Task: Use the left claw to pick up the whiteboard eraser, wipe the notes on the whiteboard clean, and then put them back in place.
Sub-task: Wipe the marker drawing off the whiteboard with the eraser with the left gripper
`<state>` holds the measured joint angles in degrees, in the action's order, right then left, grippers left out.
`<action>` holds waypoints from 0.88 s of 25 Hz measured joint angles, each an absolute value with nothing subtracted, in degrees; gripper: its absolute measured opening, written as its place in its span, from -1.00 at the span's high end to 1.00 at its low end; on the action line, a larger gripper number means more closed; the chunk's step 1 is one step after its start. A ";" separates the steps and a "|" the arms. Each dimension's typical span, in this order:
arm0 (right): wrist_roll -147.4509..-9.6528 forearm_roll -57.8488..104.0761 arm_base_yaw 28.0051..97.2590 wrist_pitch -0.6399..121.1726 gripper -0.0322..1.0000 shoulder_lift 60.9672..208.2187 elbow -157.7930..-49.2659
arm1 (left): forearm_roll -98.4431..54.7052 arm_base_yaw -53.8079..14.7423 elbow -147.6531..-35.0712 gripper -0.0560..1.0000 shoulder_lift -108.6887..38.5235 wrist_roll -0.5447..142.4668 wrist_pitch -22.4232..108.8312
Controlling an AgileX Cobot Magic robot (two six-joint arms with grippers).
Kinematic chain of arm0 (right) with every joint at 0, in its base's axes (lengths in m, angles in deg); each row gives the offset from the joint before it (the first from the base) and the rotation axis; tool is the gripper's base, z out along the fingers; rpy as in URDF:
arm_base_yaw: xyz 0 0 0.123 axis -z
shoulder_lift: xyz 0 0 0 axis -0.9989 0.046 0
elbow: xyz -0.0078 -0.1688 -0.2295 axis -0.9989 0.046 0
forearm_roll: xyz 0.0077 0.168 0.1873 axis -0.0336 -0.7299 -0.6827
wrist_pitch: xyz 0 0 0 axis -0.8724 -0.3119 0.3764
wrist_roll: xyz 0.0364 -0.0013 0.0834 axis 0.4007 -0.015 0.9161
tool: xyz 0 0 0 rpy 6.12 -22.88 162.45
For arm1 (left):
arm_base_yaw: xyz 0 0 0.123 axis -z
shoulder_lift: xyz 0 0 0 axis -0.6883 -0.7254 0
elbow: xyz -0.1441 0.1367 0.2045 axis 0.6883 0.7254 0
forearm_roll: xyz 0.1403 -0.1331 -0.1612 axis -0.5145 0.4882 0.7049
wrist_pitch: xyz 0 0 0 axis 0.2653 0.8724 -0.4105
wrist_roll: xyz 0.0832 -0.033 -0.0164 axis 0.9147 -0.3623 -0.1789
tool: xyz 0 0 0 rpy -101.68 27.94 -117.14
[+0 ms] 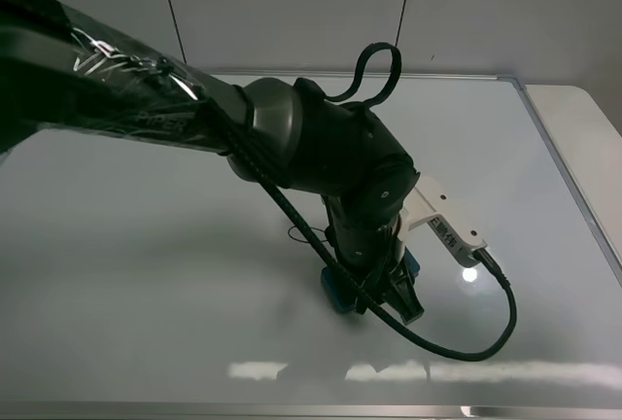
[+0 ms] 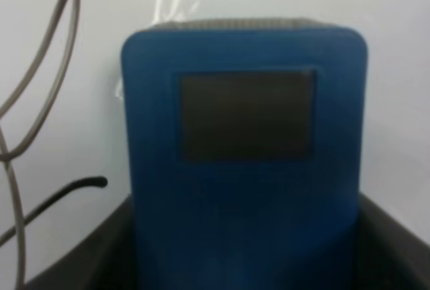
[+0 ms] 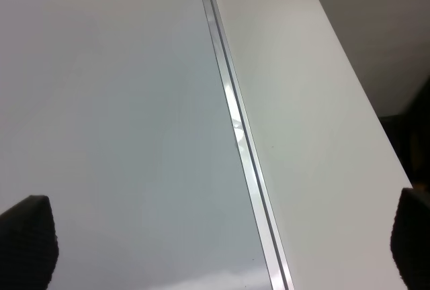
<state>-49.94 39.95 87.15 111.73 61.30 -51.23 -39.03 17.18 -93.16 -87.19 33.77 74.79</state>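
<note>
The left claw (image 1: 377,296) reaches across the whiteboard (image 1: 146,255) to its middle right. It is shut on the teal-blue whiteboard eraser (image 1: 336,295), which is pressed down on the board. In the left wrist view the eraser (image 2: 245,169) fills the picture between two black fingers (image 2: 94,256). The notes (image 1: 299,236), a thin black squiggle, lie just left of the claw, partly hidden by the arm. Thin looping strokes (image 2: 47,95) show beside the eraser. The right gripper (image 3: 220,236) is open and empty over the board's right edge.
The board's silver frame (image 3: 235,129) runs along its right side, with a white table top (image 3: 316,102) beyond it, also visible in the high view (image 1: 583,138). A black cable (image 1: 486,337) loops from the white module (image 1: 442,221) over the board. A grey wall stands behind.
</note>
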 joint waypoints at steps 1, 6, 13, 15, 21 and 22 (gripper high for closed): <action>-49.94 39.95 87.15 111.73 -0.98 61.30 -51.23 | -38.95 17.18 -93.16 -0.14 -87.34 34.18 74.72; -49.94 39.95 87.15 111.73 -0.98 61.30 -51.23 | -37.84 16.17 -93.27 -0.14 -87.62 36.17 74.61; -49.94 39.95 87.15 111.73 -0.98 61.30 -51.23 | -36.26 11.66 -93.55 -0.14 -88.05 39.69 72.95; -49.94 39.95 87.15 111.73 -0.98 61.30 -51.23 | -36.32 9.73 -93.74 -0.14 -88.05 39.95 72.82; -49.94 39.95 87.15 111.73 -0.98 61.30 -51.23 | -38.11 4.21 -93.81 -0.14 -88.05 40.58 72.08; -49.94 39.95 87.15 111.73 -0.98 61.30 -51.23 | -38.98 3.08 -93.85 -0.14 -88.05 40.89 71.94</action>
